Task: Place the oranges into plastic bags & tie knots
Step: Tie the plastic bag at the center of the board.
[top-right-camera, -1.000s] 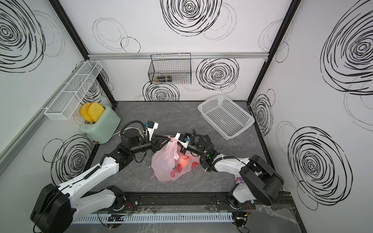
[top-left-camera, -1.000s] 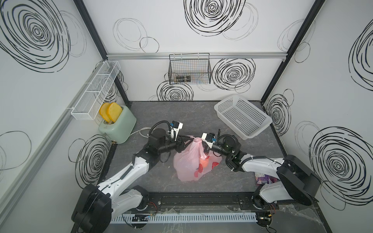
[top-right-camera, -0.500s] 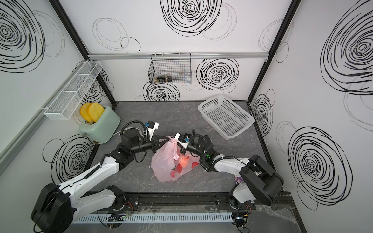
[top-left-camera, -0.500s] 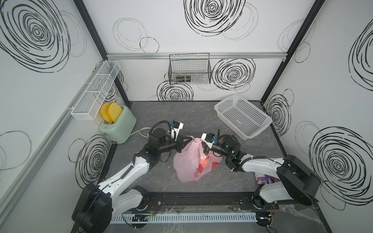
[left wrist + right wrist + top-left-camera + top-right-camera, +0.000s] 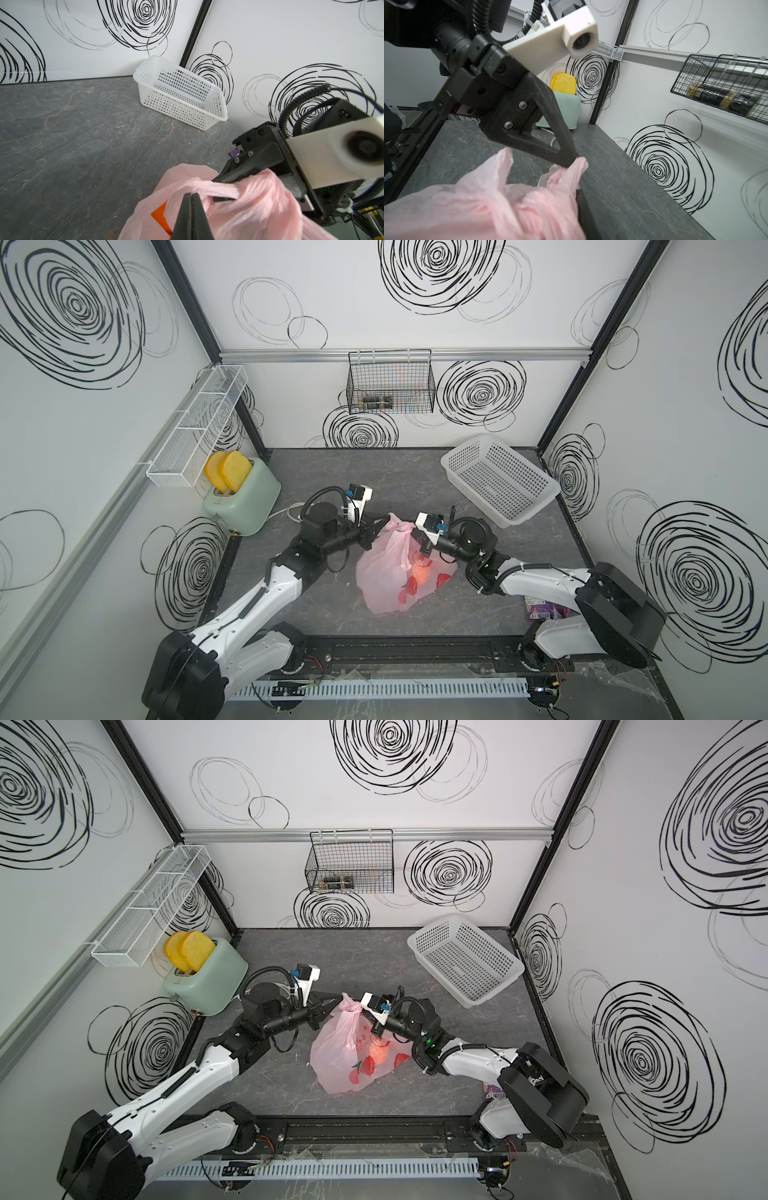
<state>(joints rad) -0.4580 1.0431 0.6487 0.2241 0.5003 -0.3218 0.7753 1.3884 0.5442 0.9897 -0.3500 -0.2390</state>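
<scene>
Enclosure: white walls with black scribbled spirals, and a dark grey marbled table (image 5: 324, 610) as working surface. The thin translucent pink plastic bag printed with red peach shapes (image 5: 384, 576) sat slumped near the table's middle, between the two arms. At least one round orange fruit (image 5: 420, 573) glowed through the film; no count was possible.

The left fingers (image 5: 187, 216) were pressed together, pinching a pink ear at the bag's bunched top (image 5: 349, 1006). The right fingers (image 5: 239, 174) were closed around a twisted pink handle strand, with their tips close to the left ones. Whether a knot was finished could not be told.

Risks, as judged:
- The film was thin, so a hard pull in opposite directions would likely tear a handle at the pinch.
- The right grip could not be judged firm. If the strand slipped, the twist could unwind and the mouth reopen.
- Both wrists were crowded over the bag, so a small misjudged move could knock finger on finger.
- Lifting by the top could let the fruit shift and swing.

Surroundings:
- White perforated plastic basket (image 5: 498, 481), back right, well apart.
- Mint-green toaster (image 5: 249, 506) holding two yellow toast slices (image 5: 228, 468), back left.
- Black wire basket (image 5: 390, 385) on the rear wall.
- White wire shelf (image 5: 195, 427) on the left wall.
- Purple packet (image 5: 540, 608) near the right arm's base.
</scene>
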